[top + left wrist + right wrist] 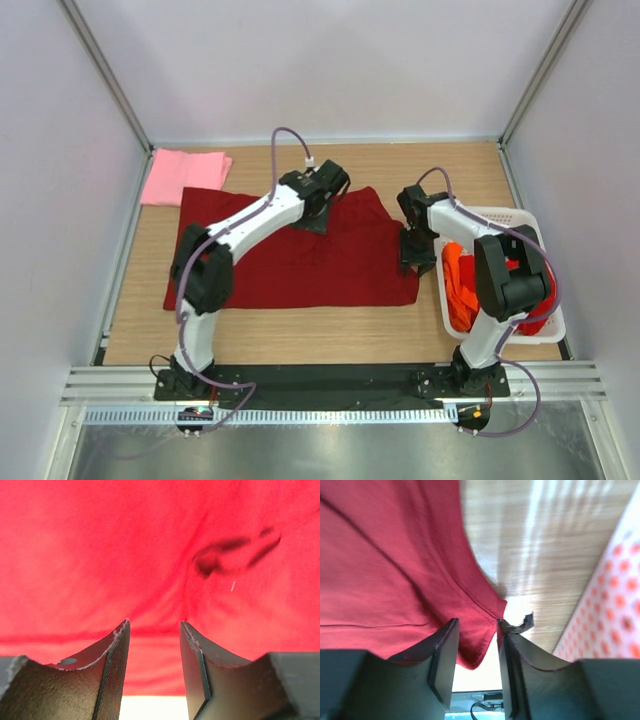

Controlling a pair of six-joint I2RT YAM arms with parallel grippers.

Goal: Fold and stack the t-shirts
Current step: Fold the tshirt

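A dark red t-shirt [300, 262] lies spread flat across the middle of the table. My left gripper [314, 217] is raised over the shirt's far edge. In the left wrist view it [154, 624] is open, with creased red cloth [150, 555] filling the view below it. My right gripper [415, 262] is at the shirt's right edge. In the right wrist view it [477, 622] is open, with the shirt's hemmed corner [482, 630] lying between the jaws. A light pink t-shirt [185, 175] lies folded at the back left. The orange t-shirt [460, 285] and the bright red one [543, 300] lie in the basket.
A white slotted basket [515, 215] stands at the right edge of the table, close to my right arm. Its wall also shows in the right wrist view [620, 605]. Bare wooden table [300, 335] runs along the front. White walls enclose the table on three sides.
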